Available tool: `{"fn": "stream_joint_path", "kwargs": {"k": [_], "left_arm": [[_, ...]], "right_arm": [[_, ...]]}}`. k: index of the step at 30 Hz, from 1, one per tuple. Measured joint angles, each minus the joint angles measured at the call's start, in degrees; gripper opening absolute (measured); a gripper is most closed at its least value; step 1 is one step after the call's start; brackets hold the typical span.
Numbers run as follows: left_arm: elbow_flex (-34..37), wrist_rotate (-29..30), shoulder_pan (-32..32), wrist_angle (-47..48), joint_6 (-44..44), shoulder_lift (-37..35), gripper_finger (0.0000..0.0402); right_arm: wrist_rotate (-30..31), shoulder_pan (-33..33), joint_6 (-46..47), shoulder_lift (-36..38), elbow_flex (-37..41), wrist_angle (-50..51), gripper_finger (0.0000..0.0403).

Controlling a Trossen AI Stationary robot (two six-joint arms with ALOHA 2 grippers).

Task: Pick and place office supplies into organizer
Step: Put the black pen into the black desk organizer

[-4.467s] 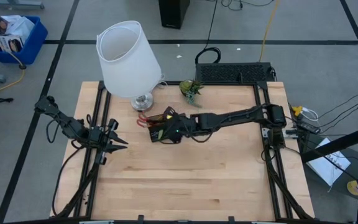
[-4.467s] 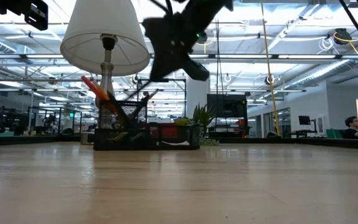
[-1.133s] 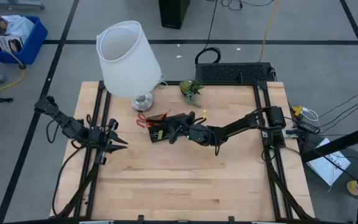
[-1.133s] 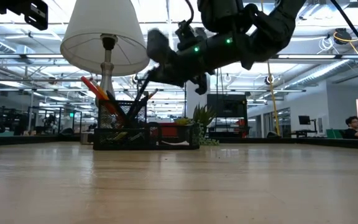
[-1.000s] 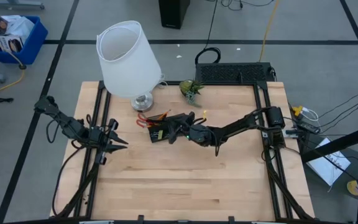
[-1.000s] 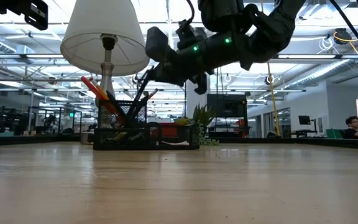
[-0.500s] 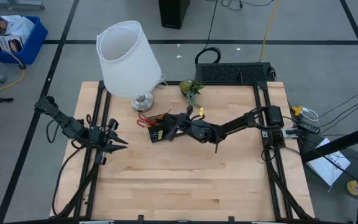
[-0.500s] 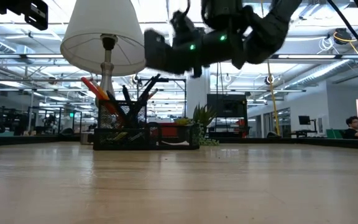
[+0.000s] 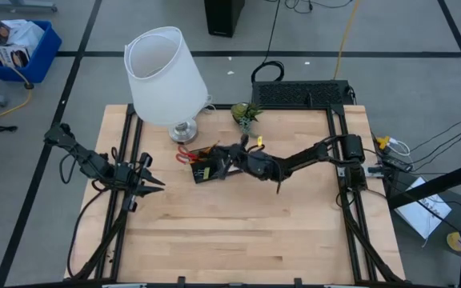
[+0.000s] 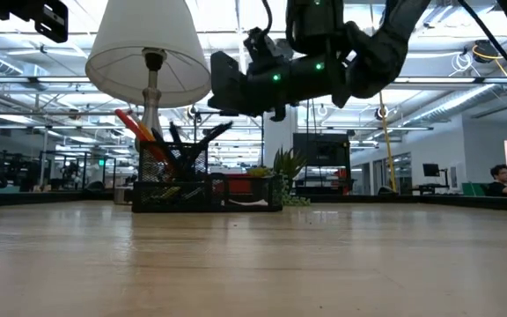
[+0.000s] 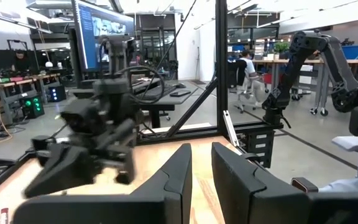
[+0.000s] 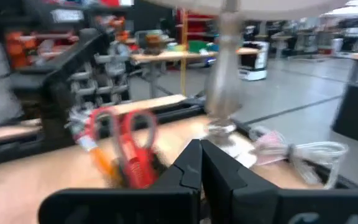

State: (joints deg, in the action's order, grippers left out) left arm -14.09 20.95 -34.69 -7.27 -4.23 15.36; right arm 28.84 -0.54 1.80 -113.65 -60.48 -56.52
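The organizer (image 9: 202, 170) is a low black tray standing on the table just in front of the lamp; in the low view the organizer (image 10: 205, 192) holds orange pencils (image 10: 135, 129) and black pens (image 10: 186, 141) that lean in it. Red-handled scissors (image 12: 128, 147) stand in it too. My right gripper (image 9: 216, 162) hovers shut over the organizer, level and clear of the pens (image 10: 212, 88), with nothing between its fingers (image 12: 199, 163). My left gripper (image 9: 155, 184) waits by the table's left edge, its fingers a narrow gap apart (image 11: 201, 167) and holding nothing.
A white-shaded lamp (image 9: 166, 74) stands behind the organizer, its metal base (image 9: 184, 130) on the table. A small green plant (image 9: 246, 114) sits at the far edge, a black wire rack (image 9: 301, 94) behind it. The bare wooden top (image 9: 238, 232) stretches toward the near edge.
My right gripper has rolled about its own axis above the organizer and now lies level, newly shut. One black pen in the organizer leans lower than before.
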Motion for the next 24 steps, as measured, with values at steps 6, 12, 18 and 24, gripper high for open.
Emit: {"fn": "stream_joint_path", "kwargs": {"k": [6, 12, 18, 24], "left_arm": [[0.00, 0.00, -0.01, 0.00, 0.00, -0.01, 0.0067], [0.00, 0.00, 0.01, 0.00, 0.00, -0.01, 0.0067], [0.00, 0.00, -0.01, 0.00, 0.00, 0.00, 0.0067], [0.00, 0.00, 0.00, 0.00, 0.00, 0.02, 0.0067]], "right_arm": [[-1.47, 0.77, 0.08, -1.81, -0.03, -3.30, 0.0000], [-2.36, -1.78, -9.99, -1.87, -0.01, -9.60, 0.0000], [-0.60, -6.31, -16.50, 4.92, 0.00, -3.03, 0.0000], [-19.64, -8.70, -7.41, 15.41, 4.96, 12.13, 0.0001]]}}
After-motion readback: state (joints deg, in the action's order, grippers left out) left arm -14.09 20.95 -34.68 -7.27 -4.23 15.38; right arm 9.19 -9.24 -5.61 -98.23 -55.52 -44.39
